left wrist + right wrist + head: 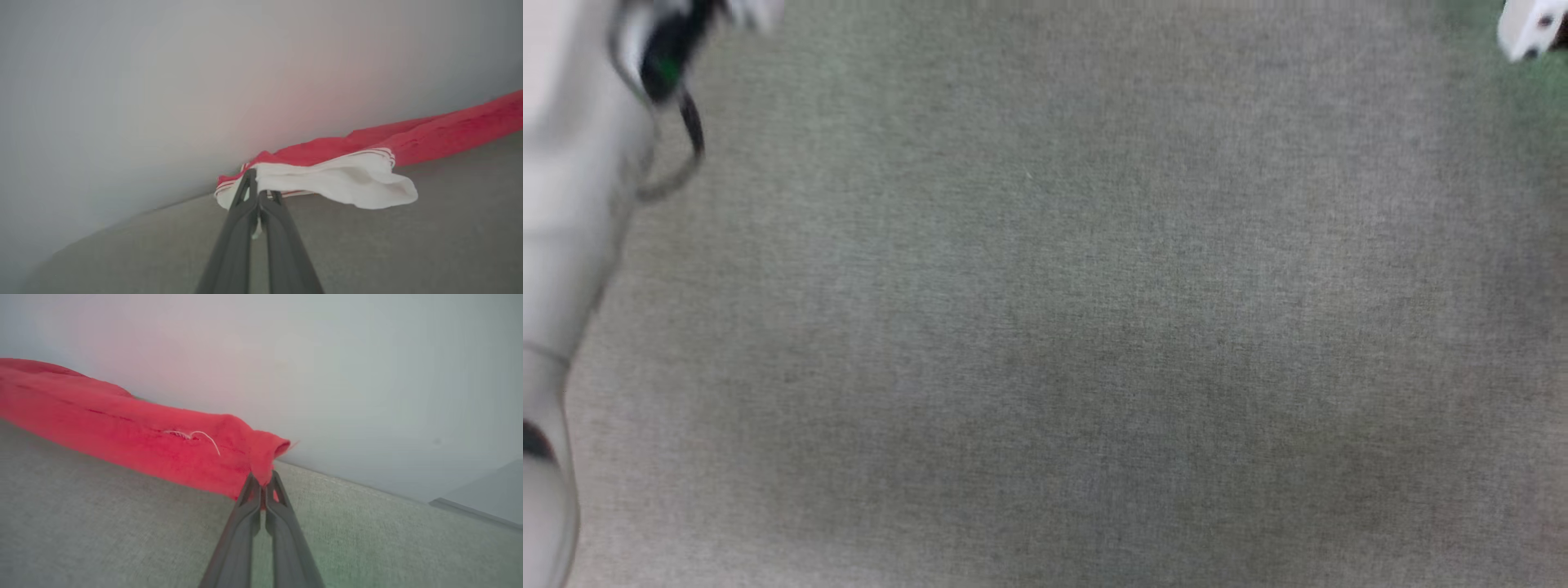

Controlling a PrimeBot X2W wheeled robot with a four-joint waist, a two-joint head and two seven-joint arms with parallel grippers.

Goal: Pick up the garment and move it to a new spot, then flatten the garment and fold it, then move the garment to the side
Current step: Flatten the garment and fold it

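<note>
Pinching a fold of white, red-striped sleeve (359, 183), our left gripper (258, 191) has its two long dark fingers pressed together on the red jersey garment (429, 136). From that grip the sleeve billows out to the right of the fingers. The red body runs on beyond it in a long band toward the upper right, low over the grey-green woven fabric surface (408, 253); we cannot tell whether it touches. Our right gripper (263, 486) is likewise closed, its fingertips clamped on a bunched red corner of the garment (122, 428), which stretches off to the left of that hand. A loose white thread (204, 437) curls on the red cloth near the fingers. From the head we see our pale left forearm (564, 245), blurred, over the woven surface (1045, 327).
</note>
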